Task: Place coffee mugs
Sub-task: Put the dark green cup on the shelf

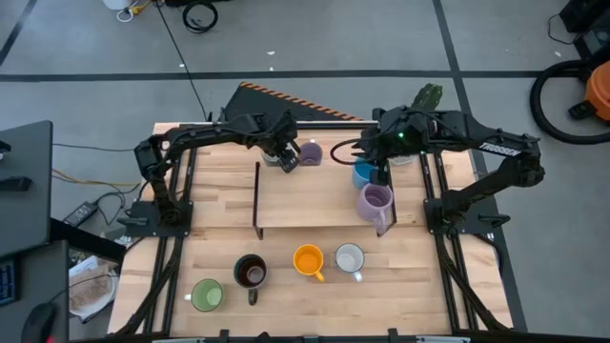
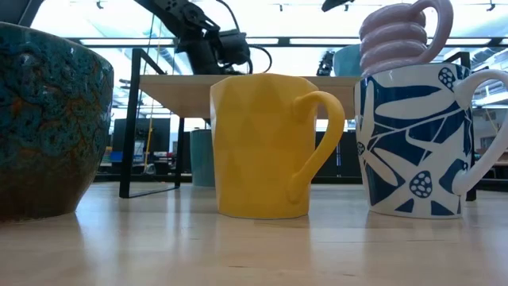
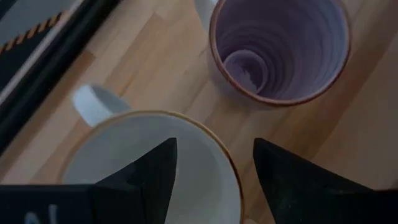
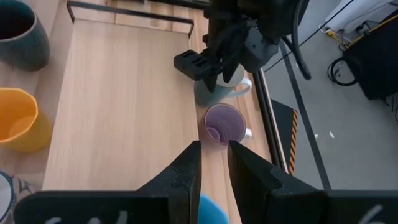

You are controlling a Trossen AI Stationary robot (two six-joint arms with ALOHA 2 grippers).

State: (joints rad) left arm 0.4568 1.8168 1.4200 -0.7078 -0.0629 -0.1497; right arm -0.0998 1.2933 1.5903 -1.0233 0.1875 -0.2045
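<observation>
The left gripper (image 3: pixel 211 171) hangs spread open astride the near rim of a white mug (image 3: pixel 149 168) on the table behind the shelf (image 1: pixel 315 205), apparently closing to grip it beside the ribbed lavender mug (image 3: pixel 280 50). The right gripper (image 4: pixel 213 162) hovers near the blue mug (image 1: pixel 363 174), fingers narrowly parted, holding nothing.

mugs (image 1: pixel 308 259) 8 | shelf (image 1: pixel 315 211) 1 | arms (image 1: pixel 191 143) 2 | cactus (image 1: pixel 429 95) 1
</observation>
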